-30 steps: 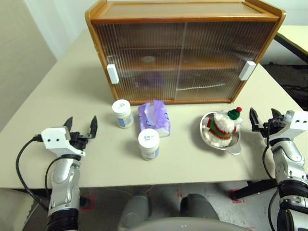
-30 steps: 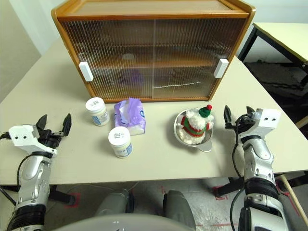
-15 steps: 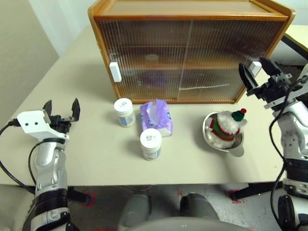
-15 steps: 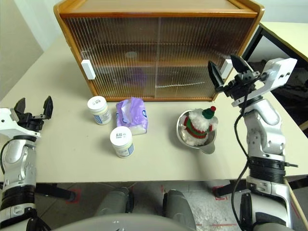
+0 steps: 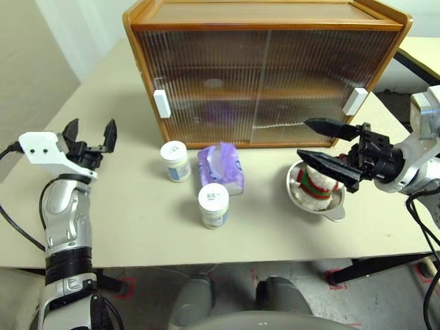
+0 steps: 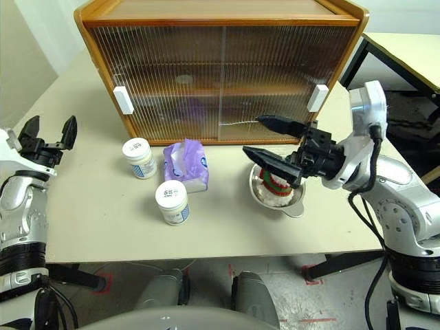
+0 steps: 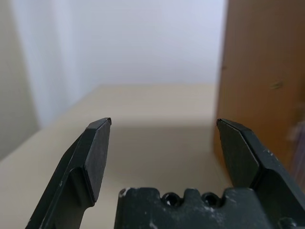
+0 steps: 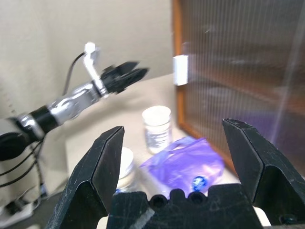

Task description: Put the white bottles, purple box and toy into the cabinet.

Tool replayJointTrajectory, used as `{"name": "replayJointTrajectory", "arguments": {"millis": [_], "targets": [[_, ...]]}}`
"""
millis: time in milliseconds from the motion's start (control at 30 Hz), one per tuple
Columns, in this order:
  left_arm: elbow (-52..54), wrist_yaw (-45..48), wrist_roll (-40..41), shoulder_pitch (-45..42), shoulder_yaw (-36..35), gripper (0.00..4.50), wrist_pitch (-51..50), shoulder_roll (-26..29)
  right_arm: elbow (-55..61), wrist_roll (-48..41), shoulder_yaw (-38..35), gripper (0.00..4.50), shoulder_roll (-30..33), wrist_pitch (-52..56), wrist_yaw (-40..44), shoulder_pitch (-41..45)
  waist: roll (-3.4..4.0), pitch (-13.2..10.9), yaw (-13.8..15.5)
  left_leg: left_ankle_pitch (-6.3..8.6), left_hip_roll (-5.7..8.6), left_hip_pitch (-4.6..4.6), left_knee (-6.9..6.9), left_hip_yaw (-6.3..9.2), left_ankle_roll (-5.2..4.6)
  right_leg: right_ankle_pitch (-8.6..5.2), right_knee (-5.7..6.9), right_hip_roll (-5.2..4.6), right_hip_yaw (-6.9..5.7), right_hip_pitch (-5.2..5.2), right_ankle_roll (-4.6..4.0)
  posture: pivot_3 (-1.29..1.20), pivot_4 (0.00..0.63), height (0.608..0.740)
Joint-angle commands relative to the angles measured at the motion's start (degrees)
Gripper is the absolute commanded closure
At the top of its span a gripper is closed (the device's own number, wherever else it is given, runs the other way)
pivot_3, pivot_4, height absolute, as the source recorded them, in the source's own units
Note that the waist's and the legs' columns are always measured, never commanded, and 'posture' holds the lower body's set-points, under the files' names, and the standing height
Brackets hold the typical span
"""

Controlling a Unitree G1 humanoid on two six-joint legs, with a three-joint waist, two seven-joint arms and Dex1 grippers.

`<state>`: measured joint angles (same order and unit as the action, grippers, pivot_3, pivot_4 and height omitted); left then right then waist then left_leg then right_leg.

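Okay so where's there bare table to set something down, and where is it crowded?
Bare table lies between the left gripper and the white bottles, and along the front edge. It is crowded before the cabinet: bottles, purple box, then the bowl with the toy under the right gripper.

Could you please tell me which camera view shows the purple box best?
The left eye view: the purple box sits whole and unobstructed before the cabinet. The right eye view matches. The right wrist view shows it blurred between the fingers.
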<state>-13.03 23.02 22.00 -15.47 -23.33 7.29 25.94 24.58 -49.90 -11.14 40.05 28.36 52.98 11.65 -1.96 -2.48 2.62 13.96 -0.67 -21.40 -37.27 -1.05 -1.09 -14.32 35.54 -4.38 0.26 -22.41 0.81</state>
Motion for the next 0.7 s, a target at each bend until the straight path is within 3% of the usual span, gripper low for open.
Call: {"name": "replayJointTrajectory", "arguments": {"millis": [33, 133, 433, 700], "targets": [[2.90, 1.37, 1.07, -0.46, 1.77, 0.17, -3.54, 0.06, 0.38, 1.14, 1.24, 0.01, -1.18, -0.65, -0.15, 0.51, -0.05, 0.03, -0.06, 0.00, 0.00, 0.01, 0.00, -0.04, 0.00, 0.01, 0.00, 0.01, 0.05, 0.00, 0.00, 0.06, 0.000, 0.740], [4.79, 2.61, 1.60, -0.68, 3.54, 0.94, -5.94, -0.47, 0.05, 1.96, 1.76, 0.00, -2.82, -1.20, -0.95, 0.90, -0.07, 0.02, 0.01, 0.00, -0.01, 0.02, 0.02, -0.08, 0.00, 0.02, 0.00, 0.03, 0.09, -0.01, -0.01, 0.06, 0.000, 0.740], [9.18, 2.72, 3.29, -3.20, 5.72, 4.45, -12.16, -1.32, 1.99, 3.66, 3.19, 0.00, -6.56, -1.43, -2.81, -0.32, -0.14, -0.01, 0.03, 0.00, -0.06, 0.02, 0.01, -0.10, 0.00, 0.09, 0.00, 0.11, 0.12, -0.02, -0.12, 0.05, 0.000, 0.740], [10.10, 3.68, 3.07, -5.17, 7.79, 4.45, -15.36, -1.46, 2.10, 4.49, 3.22, 0.00, -7.16, -1.76, -3.32, -0.67, -0.15, 0.00, -0.14, -0.06, -0.13, 0.03, -0.02, -0.13, -0.11, 0.09, 0.00, 0.30, 0.19, -0.02, -0.12, 0.04, 0.000, 0.740]]}}
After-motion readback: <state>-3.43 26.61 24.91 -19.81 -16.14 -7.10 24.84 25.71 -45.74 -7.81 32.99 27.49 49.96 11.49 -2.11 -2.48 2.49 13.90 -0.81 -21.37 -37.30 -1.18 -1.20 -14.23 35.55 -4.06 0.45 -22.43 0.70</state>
